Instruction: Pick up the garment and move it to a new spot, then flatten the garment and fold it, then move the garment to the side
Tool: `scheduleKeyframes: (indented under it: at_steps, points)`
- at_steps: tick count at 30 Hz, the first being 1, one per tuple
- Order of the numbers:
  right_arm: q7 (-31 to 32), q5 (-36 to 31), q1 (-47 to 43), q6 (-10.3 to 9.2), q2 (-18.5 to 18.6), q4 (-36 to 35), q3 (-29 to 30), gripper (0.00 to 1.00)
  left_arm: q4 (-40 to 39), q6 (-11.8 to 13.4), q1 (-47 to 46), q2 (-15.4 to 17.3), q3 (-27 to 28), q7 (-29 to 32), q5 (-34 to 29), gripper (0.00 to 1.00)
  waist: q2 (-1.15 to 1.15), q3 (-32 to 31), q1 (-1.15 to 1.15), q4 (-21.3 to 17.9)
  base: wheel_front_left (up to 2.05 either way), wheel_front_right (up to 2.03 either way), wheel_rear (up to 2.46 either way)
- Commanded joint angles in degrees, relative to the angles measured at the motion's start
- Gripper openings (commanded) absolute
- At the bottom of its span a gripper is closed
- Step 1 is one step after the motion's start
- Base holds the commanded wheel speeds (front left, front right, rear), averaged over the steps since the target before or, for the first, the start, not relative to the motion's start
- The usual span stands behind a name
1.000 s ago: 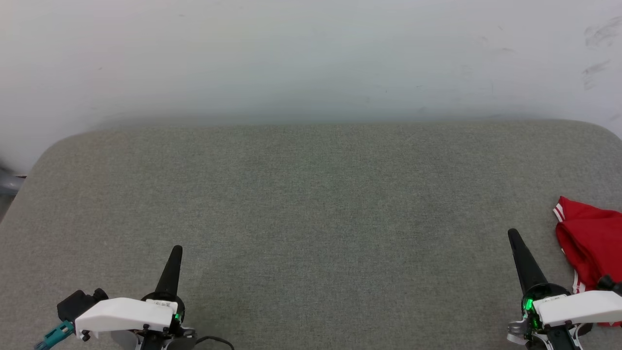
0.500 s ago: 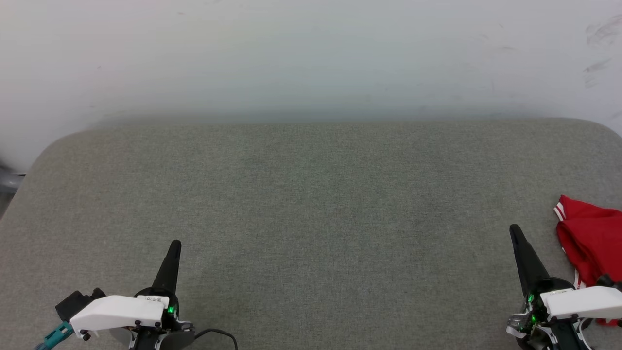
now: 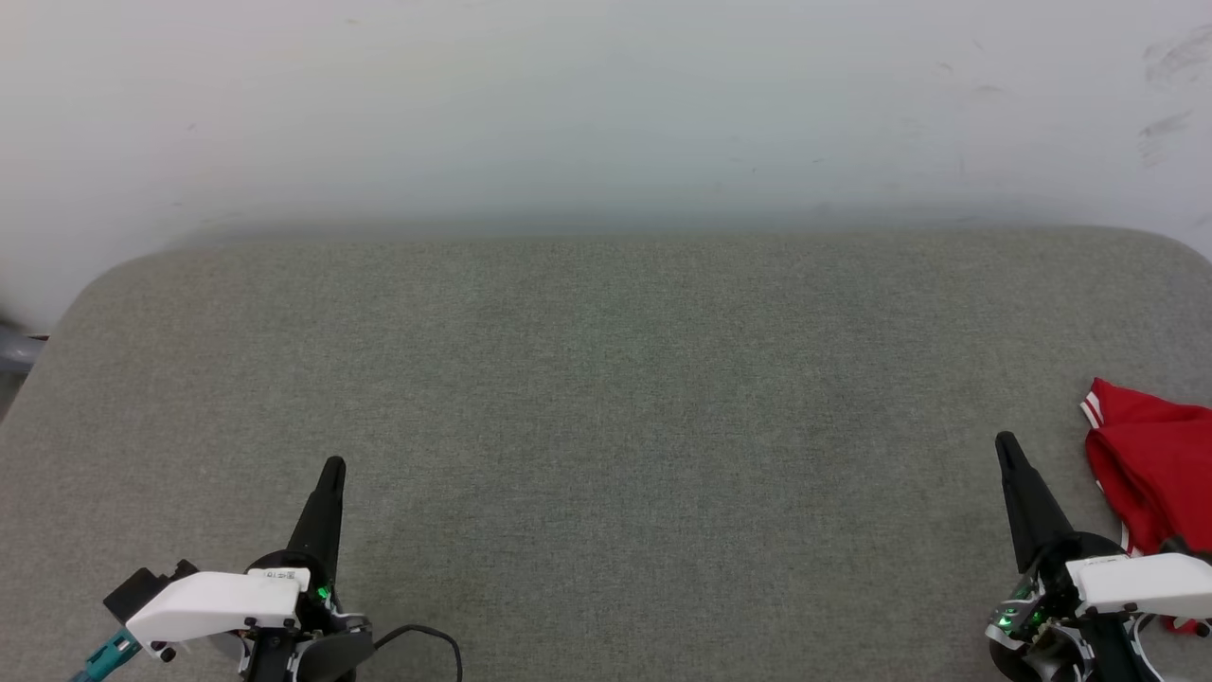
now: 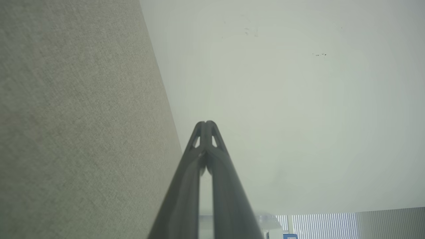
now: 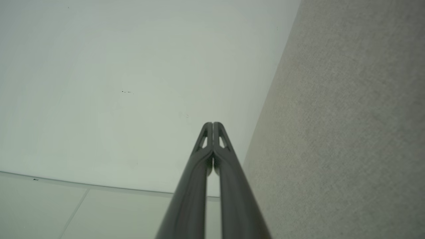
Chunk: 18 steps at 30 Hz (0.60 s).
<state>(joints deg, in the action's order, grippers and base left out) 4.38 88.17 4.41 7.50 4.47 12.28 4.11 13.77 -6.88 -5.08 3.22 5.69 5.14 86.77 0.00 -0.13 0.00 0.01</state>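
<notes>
The garment point(image 3: 1155, 469), red with a strip of red-and-white trim, lies bunched at the right edge of the grey padded table point(image 3: 606, 379), cut off by the picture's border. My right gripper point(image 3: 1005, 445) is shut with nothing in it and points up the table just left of the garment, apart from it. At the lower left my left gripper point(image 3: 333, 466) is shut and empty too. Both wrist views show the fingertips pressed together, left gripper point(image 4: 206, 123) and right gripper point(image 5: 212, 124), with the table beside them.
A pale wall point(image 3: 606, 104) rises right behind the table's far edge. The table's corners are rounded. A black cable point(image 3: 426, 637) loops beside my left wrist. A window blind point(image 4: 318, 225) shows low in the left wrist view.
Both grippers have crept a little up the table, the left one drifting slightly left. The garment has not moved.
</notes>
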Motion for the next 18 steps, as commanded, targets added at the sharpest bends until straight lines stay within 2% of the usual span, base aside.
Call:
scheduleKeyframes:
  at_steps: [1, 14, 18]
  points:
    - [0.12, 1.10, 1.09, -0.01, 0.01, 0.24, 0.09, 0.00, 0.05, -0.26, -1.02, -0.09, 0.20, 0.31, 0.90, 0.00, 0.00, 0.02, 0.00, 0.00, 0.00, 0.00, 0.00]
    - [0.54, 6.16, 2.12, -0.02, -0.19, 1.89, 0.44, 0.00, 0.37, -0.77, -1.49, -0.45, 1.08, 1.64, 5.91, 0.00, 0.00, 0.31, 0.00, -0.01, 0.00, 0.00, 0.00]
    - [0.63, 5.88, 2.09, -0.02, -0.29, 1.82, 0.54, 0.00, 0.35, -0.74, -1.43, -0.43, 1.03, 1.61, 5.64, 0.00, 0.00, 0.31, 0.00, -0.01, 0.00, 0.00, 0.00]
